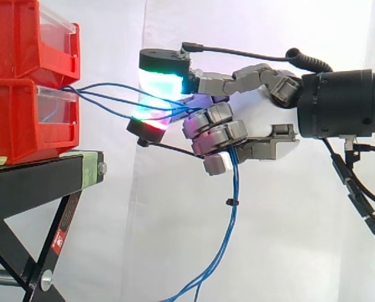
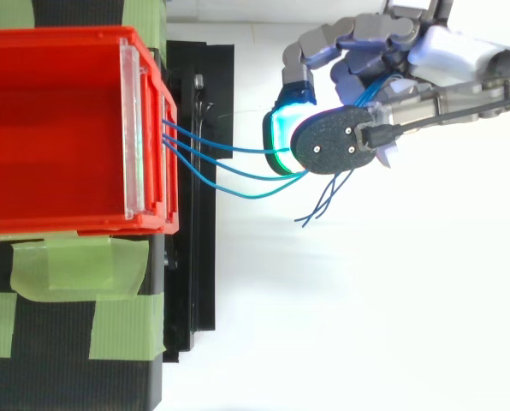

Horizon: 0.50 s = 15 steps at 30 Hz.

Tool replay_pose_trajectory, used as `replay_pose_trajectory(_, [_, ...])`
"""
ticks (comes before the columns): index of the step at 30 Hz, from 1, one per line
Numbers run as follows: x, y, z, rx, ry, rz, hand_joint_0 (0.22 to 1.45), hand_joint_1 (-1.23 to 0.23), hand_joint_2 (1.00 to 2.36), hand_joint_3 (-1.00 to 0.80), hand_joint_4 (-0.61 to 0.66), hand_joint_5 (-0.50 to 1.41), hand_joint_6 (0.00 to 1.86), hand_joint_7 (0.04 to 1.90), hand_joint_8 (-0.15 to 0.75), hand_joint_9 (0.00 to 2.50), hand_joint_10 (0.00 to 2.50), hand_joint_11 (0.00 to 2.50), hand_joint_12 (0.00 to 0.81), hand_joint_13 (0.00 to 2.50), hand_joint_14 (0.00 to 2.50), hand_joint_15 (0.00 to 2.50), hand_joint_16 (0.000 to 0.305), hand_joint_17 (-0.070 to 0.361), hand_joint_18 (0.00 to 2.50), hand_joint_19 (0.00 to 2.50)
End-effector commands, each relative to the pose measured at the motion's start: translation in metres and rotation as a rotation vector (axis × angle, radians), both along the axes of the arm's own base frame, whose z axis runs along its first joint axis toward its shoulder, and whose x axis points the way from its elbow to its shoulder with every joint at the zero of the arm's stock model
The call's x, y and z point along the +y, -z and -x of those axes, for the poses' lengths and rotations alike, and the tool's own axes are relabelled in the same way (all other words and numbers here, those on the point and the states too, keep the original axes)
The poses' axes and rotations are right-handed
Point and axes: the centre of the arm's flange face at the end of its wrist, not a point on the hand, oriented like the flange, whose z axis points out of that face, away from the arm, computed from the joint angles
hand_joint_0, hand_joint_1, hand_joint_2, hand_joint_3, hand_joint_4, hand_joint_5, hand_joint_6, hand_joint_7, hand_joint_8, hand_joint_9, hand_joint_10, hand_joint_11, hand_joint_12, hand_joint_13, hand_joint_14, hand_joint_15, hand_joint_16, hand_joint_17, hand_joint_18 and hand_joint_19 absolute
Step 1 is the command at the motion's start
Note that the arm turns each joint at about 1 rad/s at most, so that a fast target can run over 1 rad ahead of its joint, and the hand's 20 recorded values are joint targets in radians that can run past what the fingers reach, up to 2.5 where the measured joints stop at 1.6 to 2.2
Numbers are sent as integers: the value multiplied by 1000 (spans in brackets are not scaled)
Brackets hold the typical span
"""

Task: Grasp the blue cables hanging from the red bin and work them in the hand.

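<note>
Hand (image 1: 228, 132) at frame centre in side view, arm at right edge, fingers curled round blue cables (image 1: 233, 182). Cables strung from front of lower red bin (image 1: 24, 119) at upper left, through closed fingers, then hanging toward bottom edge. Pads (image 1: 162, 85) glowing cyan, green and red. Bin seated on black stand (image 1: 30, 182).

Before me hangs a white curtain (image 1: 269, 251), evenly lit, in soft upright folds. In front of it stands a black stand (image 1: 30, 185) on slanted legs (image 1: 49, 261), patched with strips of pale green tape (image 2: 75, 267).
</note>
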Motion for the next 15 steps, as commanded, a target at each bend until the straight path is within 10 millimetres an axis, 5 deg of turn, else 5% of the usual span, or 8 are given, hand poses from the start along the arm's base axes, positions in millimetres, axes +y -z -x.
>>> replay_pose_trajectory(1, [0, 0, 0, 0, 0, 0, 950, -587, 1024, -229, 234, 224, 643, 1333, 460, 640, 2500, 2500, 549, 965, 2500, 1791, 42, 94, 1383, 825])
replay_pose_trajectory(15, [-1, 0, 0, 0, 1, 0, 951, -587, 1024, -229, 233, 225, 645, 1322, 459, 637, 2500, 2500, 551, 969, 2500, 1804, 42, 94, 1376, 840])
